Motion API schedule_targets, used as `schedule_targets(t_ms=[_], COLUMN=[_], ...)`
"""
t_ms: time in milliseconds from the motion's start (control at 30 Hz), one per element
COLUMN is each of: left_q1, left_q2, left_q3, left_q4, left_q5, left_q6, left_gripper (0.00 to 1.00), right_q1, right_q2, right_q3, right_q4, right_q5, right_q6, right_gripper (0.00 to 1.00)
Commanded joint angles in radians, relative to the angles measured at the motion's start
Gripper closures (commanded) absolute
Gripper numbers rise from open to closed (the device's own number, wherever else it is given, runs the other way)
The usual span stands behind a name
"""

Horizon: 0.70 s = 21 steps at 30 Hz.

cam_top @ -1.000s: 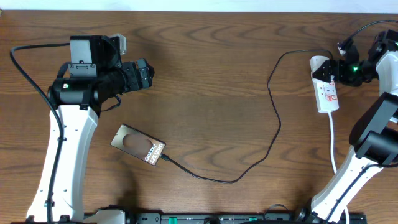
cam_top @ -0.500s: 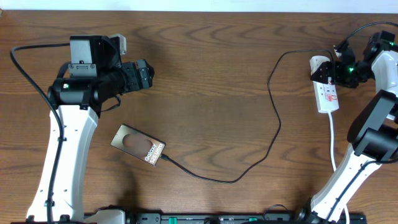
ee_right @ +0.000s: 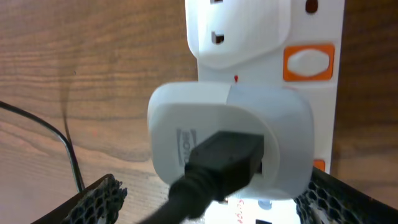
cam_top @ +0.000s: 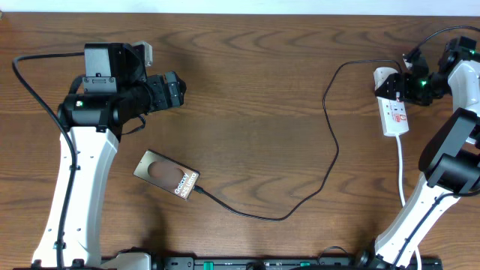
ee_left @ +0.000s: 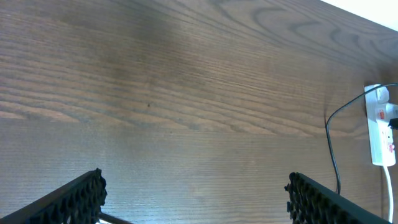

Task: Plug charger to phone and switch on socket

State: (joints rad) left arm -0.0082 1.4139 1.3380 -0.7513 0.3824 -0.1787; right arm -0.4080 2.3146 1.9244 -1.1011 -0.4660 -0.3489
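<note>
A brown wooden table [cam_top: 255,75] was seen filling the overhead view, with one white-and-black arm stationed at each side. The left arm was raised over the far left part of the table. The left gripper [cam_top: 177,90] was pointed toward the middle, and its black ridged fingers [ee_left: 87,193] were spread wide in the left wrist view with only bare wood between them. The right arm was bent toward the far right corner, where the right gripper [cam_top: 399,84] was held at the far end of the socket [cam_top: 395,114].

The socket, a narrow white strip with red markings, was laid lengthwise near the right edge, and its white cord [cam_top: 401,172] was trailed toward the near side. The phone [cam_top: 166,175] was laid flat and turned at an angle on the near left, well apart from both grippers, lettering up.

The charger [cam_top: 331,142] was run from the phone's near right end in a long loop across the table to the socket's far end. Whether its tip was fully seated in the phone could not be told.

In the right wrist view a white adapter [ee_right: 230,137] with a black plug was seen seated in the socket. The right gripper's jaws were held apart on either side of it, and no clamping was seen. An orange switch [ee_right: 309,62] was seen just beyond the adapter.
</note>
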Motion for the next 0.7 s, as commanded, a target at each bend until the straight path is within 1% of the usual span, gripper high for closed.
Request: schedule_targets(t_ms=[0, 300, 433, 533, 667], left_q1=[-0.003, -0.003, -0.003, -0.003, -0.003], left_q2=[0.003, 0.003, 0.003, 0.003, 0.003], left_q3=[0.025, 0.025, 0.025, 0.025, 0.025], left_q4=[0.000, -0.004, -0.004, -0.004, -0.004], left_q5=[-0.010, -0.010, -0.010, -0.010, -0.010], left_q6=[0.011, 0.011, 0.011, 0.010, 0.010], left_gripper=[0.08, 0.08, 0.08, 0.08, 0.08], right_q1=[0.051, 0.053, 0.051, 0.047, 0.031], right_q2=[0.050, 0.050, 0.049, 0.047, 0.022], right_q3=[-0.022, -0.072, -0.072, -0.072, -0.071], right_q4=[-0.036, -0.006, -0.010, -0.020, -0.021], right_q5=[-0.138, -0.189, -0.121, -0.079, -0.024], right_q6=[0.020, 0.021, 0.052, 0.080, 0.140], right_gripper=[0.16, 0.17, 0.19, 0.23, 0.26])
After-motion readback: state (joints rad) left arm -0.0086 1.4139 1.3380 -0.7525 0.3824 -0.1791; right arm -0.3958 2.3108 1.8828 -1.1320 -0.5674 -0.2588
